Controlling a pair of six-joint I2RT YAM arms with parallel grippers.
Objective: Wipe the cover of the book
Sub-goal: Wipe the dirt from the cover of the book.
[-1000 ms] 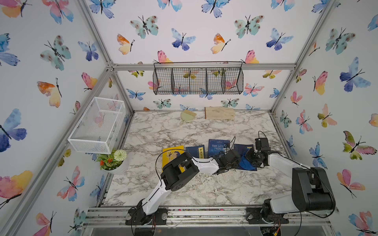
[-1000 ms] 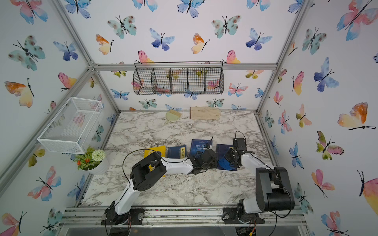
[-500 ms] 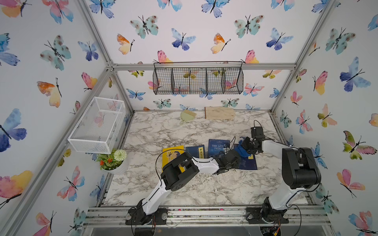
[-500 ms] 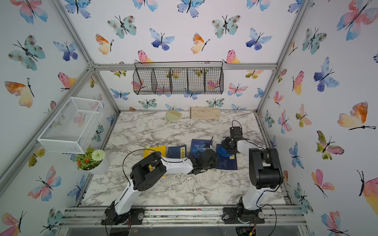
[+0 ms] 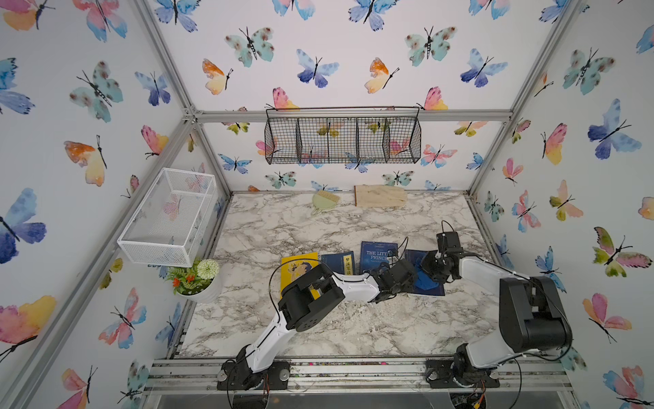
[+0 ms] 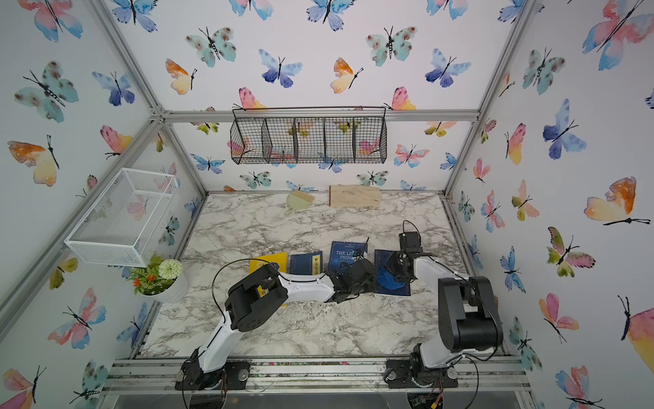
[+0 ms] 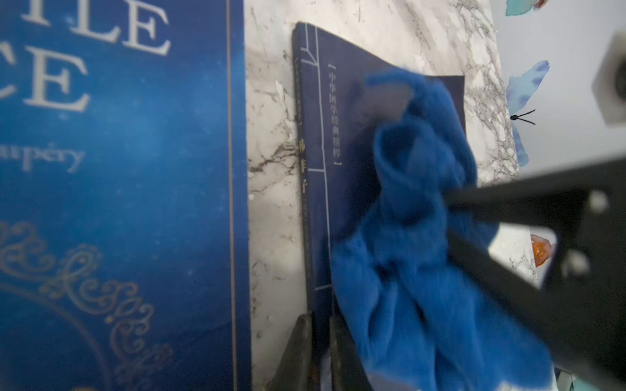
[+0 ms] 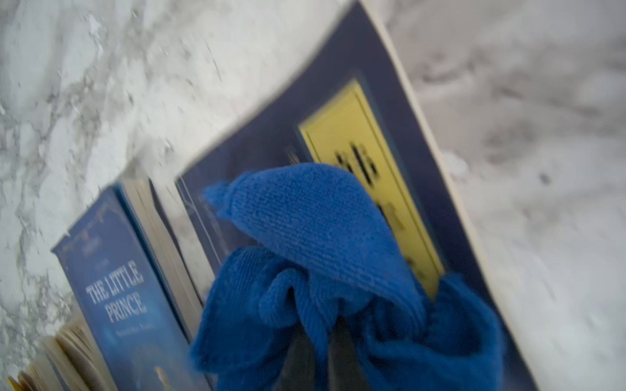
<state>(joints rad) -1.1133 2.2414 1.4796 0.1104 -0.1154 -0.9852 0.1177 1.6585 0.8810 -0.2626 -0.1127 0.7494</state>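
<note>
The book (image 5: 434, 291) is the dark navy one with a yellow label (image 8: 355, 142), rightmost in a row on the marble table. A crumpled blue cloth (image 5: 423, 280) (image 6: 386, 278) lies on its cover (image 7: 338, 101). My right gripper (image 8: 327, 342) (image 5: 430, 268) is shut on the cloth (image 8: 321, 220) and presses it onto the cover. My left gripper (image 7: 318, 335) (image 5: 410, 279) sits at the book's spine edge, its fingers closed on that edge next to the cloth (image 7: 423, 254). The arms hide much of the book (image 6: 400, 290) in both top views.
Left of it lie The Little Prince (image 5: 377, 253), a small navy book (image 5: 338, 262) and a yellow book (image 5: 299, 263). A flower pot (image 5: 198, 279) stands at the left edge. A brush (image 5: 323, 202) and a wooden board (image 5: 380, 195) lie at the back. Wire baskets (image 5: 343, 136) (image 5: 170, 216) hang on the walls.
My right gripper carried the cloth over the cover to the book's far end, then came back toward the middle. The left arm has stayed put.
</note>
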